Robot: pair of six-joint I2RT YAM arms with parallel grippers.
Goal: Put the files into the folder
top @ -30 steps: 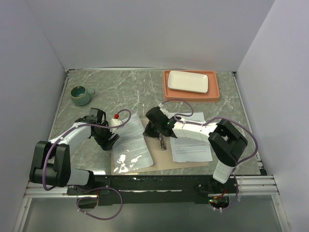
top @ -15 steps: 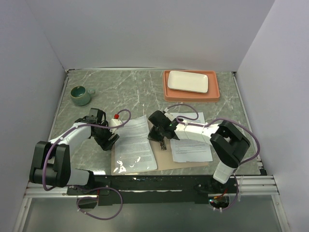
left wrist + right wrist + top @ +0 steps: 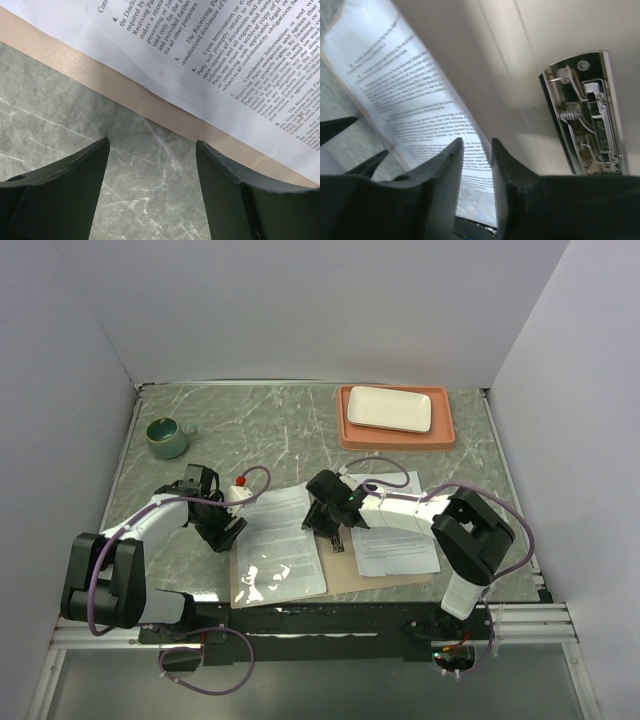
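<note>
The sleeved sheet point(image 3: 280, 545) lies on the folder's point(image 3: 348, 575) left half, and the right end effector point(image 3: 477, 142) is opening at its edge. The left end effector point(image 3: 152, 144) is spread and empty, over the tabletop point(image 3: 280, 425) just left of the folder.

A grey-green marbled surface point(image 3: 290, 425) carries a dark green cup point(image 3: 167, 436) near its far left corner. Well apart from it, at the far right, a salmon-orange tray point(image 3: 446, 432) holds a white rectangular plate point(image 3: 389, 408) lying flat inside it.

Green marble table point(image 3: 290, 420), plain white walls point(image 3: 300, 310) around.
</note>
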